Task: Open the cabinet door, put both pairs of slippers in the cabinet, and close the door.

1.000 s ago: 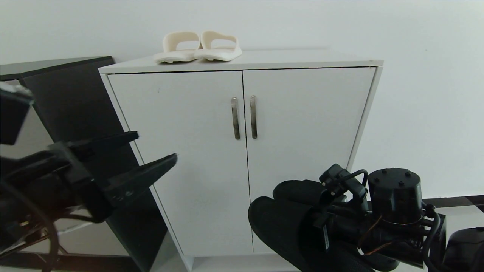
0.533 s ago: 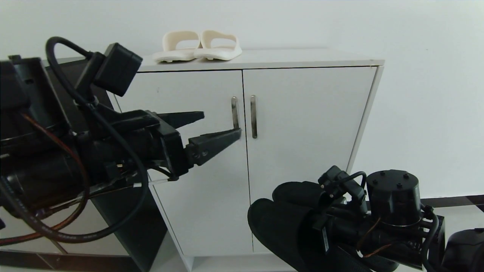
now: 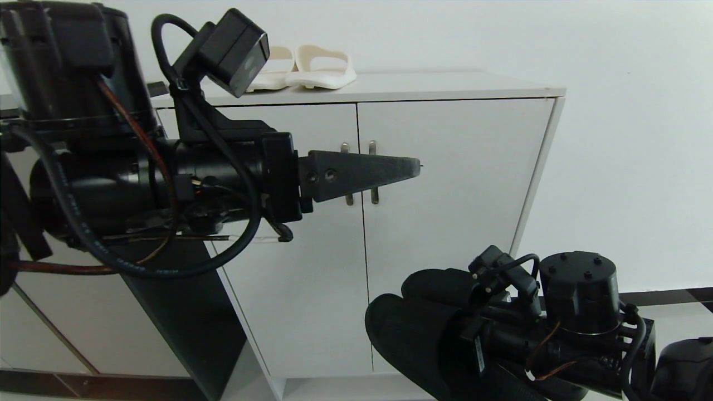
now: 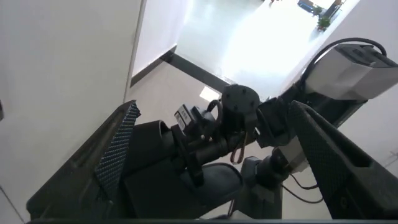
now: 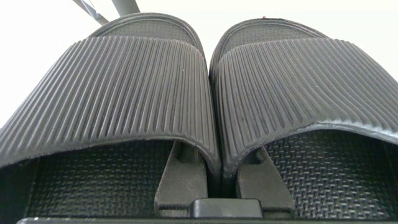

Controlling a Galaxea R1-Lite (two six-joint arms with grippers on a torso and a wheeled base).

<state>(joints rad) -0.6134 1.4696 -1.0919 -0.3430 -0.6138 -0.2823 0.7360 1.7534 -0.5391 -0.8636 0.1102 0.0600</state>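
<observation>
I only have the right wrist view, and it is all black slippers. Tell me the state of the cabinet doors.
Observer: In the head view, the left door and right door are both shut.
Operator: Report where the left tool is.
Observer: The left tool is level with the handles and crosses in front of them. I cannot tell if it touches.
Operator: Locate the other pair.
Observer: The white slippers sit on the cabinet top.

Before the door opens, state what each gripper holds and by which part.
Right gripper grips the black slippers by the strap walls where the pair touches, one finger under each strap. Left gripper is open, holding nothing.
</observation>
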